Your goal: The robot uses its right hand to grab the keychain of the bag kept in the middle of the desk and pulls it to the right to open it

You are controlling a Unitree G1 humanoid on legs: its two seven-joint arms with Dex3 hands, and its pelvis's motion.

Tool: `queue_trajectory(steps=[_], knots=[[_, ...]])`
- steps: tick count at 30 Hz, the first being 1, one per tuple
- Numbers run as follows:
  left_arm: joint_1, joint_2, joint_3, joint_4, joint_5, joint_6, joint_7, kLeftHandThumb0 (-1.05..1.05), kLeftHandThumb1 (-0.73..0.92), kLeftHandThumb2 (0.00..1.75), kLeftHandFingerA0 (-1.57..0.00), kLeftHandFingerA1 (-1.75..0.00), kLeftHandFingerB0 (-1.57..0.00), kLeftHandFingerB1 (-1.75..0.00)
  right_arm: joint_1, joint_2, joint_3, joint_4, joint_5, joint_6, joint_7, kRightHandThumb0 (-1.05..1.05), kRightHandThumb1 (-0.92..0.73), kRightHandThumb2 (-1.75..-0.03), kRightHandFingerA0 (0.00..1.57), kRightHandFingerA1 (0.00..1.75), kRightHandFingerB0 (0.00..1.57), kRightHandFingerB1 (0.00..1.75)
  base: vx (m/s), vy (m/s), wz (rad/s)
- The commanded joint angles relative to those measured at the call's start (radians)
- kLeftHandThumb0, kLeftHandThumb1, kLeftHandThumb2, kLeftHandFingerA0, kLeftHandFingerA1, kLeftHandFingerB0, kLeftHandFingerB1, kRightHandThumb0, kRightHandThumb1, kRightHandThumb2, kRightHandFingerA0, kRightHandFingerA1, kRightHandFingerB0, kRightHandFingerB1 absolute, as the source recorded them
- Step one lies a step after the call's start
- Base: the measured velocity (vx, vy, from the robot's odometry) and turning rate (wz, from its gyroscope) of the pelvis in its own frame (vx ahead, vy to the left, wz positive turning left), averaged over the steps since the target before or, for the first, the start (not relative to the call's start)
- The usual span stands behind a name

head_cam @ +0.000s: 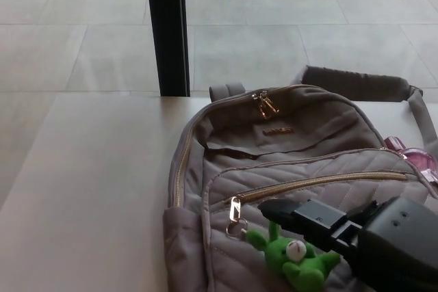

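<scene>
Keychain (295, 259): a small green plush figure lying on the quilted front of the grey bag (287, 148), near the bottom edge of the head view, with the bag itself on the pale desk (96, 182), right of its middle. Head view: the plush hangs by a ring from the gold zip pull (235, 208), which sits at the left end of the front-pocket zip (321, 184); the zip's long axis runs left to right, rising slightly toward the right. The right hand (328, 227) enters from the lower right, its black fingers (284, 211) reaching left along the bag's front, just above and on the far side of the plush. The fingertips lie close to the toy's head, between it and the zip line; contact cannot be confirmed. The fingers appear extended and not wrapped round the toy; nothing is seen held. The keychain thus lies on the near side of the fingers, and the pull just beyond their tips to the left. Judged from this, a downward closing precedes any pull rightward. The left hand does not show.
</scene>
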Motion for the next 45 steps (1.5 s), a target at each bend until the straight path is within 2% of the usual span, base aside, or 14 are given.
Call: queue_trajectory(steps=[1, 4, 5, 7, 8, 9, 10, 11, 24, 31, 34, 41, 44, 45], knots=[[0.005, 0.017, 0.007, -0.005, -0.007, -0.016, 0.029, -0.88, 0.92, 0.85, -0.61, -0.62, -0.50, -0.47, 0.037, -0.013, 0.060, 0.036, -0.080, 0.088, 0.138, -0.96, -0.61, -1.03, 0.85, 1.05, 0.03, 0.31, 0.00, 0.000, 0.00], [-0.001, 0.012, 0.001, -0.008, -0.002, -0.022, 0.031, -0.84, 0.92, 0.84, -0.60, -0.61, -0.49, -0.47, 0.033, -0.006, 0.078, 0.043, -0.107, 0.099, 0.141, -0.93, -0.59, -0.99, 0.87, 1.07, 0.04, 0.36, 0.00, 0.000, 0.00], [0.001, 0.013, 0.000, -0.009, -0.001, -0.025, 0.031, -0.79, 0.81, 1.19, -0.60, -0.68, -0.48, -0.57, 0.028, -0.006, 0.079, 0.051, -0.105, 0.097, 0.137, -0.89, -0.59, -0.98, 0.85, 1.07, 0.05, 0.37, 0.00, 0.000, 0.00], [0.000, 0.013, 0.001, -0.006, -0.003, -0.021, 0.030, -0.80, 0.80, 1.19, -0.60, -0.68, -0.48, -0.57, 0.017, -0.004, 0.082, 0.048, -0.123, 0.116, 0.153, -0.87, -0.59, -0.93, 0.88, 1.05, 0.07, 0.43, 0.00, 0.000, 0.00], [0.000, 0.013, 0.001, -0.006, -0.003, -0.022, 0.028, -0.89, 0.92, 0.85, -0.60, -0.63, -0.51, -0.48, 0.012, -0.003, 0.080, 0.064, -0.132, 0.101, 0.127, -0.76, -0.70, -0.62, 0.89, 1.17, 0.18, 0.31, 0.00, 0.000, 0.00], [0.001, 0.011, 0.003, -0.010, -0.006, -0.020, 0.032, -0.85, 0.92, 0.84, -0.61, -0.62, -0.50, -0.48, 0.008, 0.006, 0.077, 0.083, -0.141, 0.099, 0.102, -0.83, -0.58, -0.93, 0.94, 1.12, 0.17, 0.44, 0.00, 0.000, 0.00], [-0.001, 0.009, 0.004, -0.013, -0.007, -0.020, 0.035, -0.85, 0.92, 0.84, -0.61, -0.62, -0.50, -0.48, 0.005, 0.009, 0.074, 0.088, -0.142, 0.100, 0.096, -0.83, -0.58, -0.93, 0.94, 1.12, 0.17, 0.44, 0.00, 0.000, 0.00], [-0.001, 0.009, 0.005, -0.012, -0.009, -0.020, 0.028, -0.84, 0.92, 0.84, -0.59, -0.62, -0.49, -0.47, 0.002, 0.011, 0.072, 0.095, -0.164, 0.090, 0.078, -0.77, -0.69, -0.62, 0.93, 1.17, 0.25, 0.33, 0.00, 0.000, 0.00], [-0.012, 0.005, 0.015, -0.007, -0.014, 0.002, 0.031, -0.85, 0.92, 0.82, -0.58, -0.61, -0.50, -0.47, 0.007, 0.037, 0.076, 0.155, -0.216, 0.055, -0.003, -0.53, -0.72, -0.62, 0.96, 1.20, 0.39, 0.42, 0.00, 0.000, 0.00], [-0.018, 0.004, 0.017, -0.009, -0.011, 0.006, 0.029, -0.86, 0.92, 0.83, -0.57, -0.63, -0.49, -0.47, 0.024, 0.040, 0.088, 0.205, -0.181, -0.016, -0.084, -0.37, -0.77, -0.67, 0.81, 1.54, 0.55, 0.45, 0.00, 0.000, 0.00], [-0.014, 0.006, 0.009, -0.006, -0.002, -0.009, 0.037, -0.85, 0.92, 0.82, -0.57, -0.59, -0.51, -0.47, 0.032, 0.047, 0.081, 0.209, -0.173, -0.019, -0.105, -0.32, -0.77, -0.74, 0.89, 1.69, 0.69, 0.58, 0.00, 0.000, 0.00], [-0.011, 0.009, 0.003, -0.004, 0.001, -0.013, 0.039, -0.86, 0.92, 0.83, -0.58, -0.58, -0.49, -0.46, 0.032, 0.053, 0.066, 0.235, -0.141, -0.049, -0.146, -0.30, -0.64, -0.95, 0.94, 1.72, 0.79, 0.76, 0.00, 0.000, 0.00], [-0.009, 0.006, 0.009, -0.005, -0.008, -0.008, 0.031, -0.86, 0.92, 0.83, -0.56, -0.58, -0.48, -0.46, 0.033, 0.056, 0.055, 0.259, -0.091, -0.089, -0.177, -0.26, -0.56, -1.11, 0.99, 1.75, 0.80, 1.24, 0.00, 0.000, 0.00], [-0.007, 0.005, 0.009, -0.006, -0.008, -0.012, 0.031, -0.89, 0.91, 0.85, -0.55, -0.58, -0.48, -0.46, 0.035, 0.059, 0.053, 0.258, -0.087, -0.089, -0.179, -0.29, -0.55, -1.17, 0.96, 1.75, 0.73, 1.52, 0.00, 0.000, 0.00]])
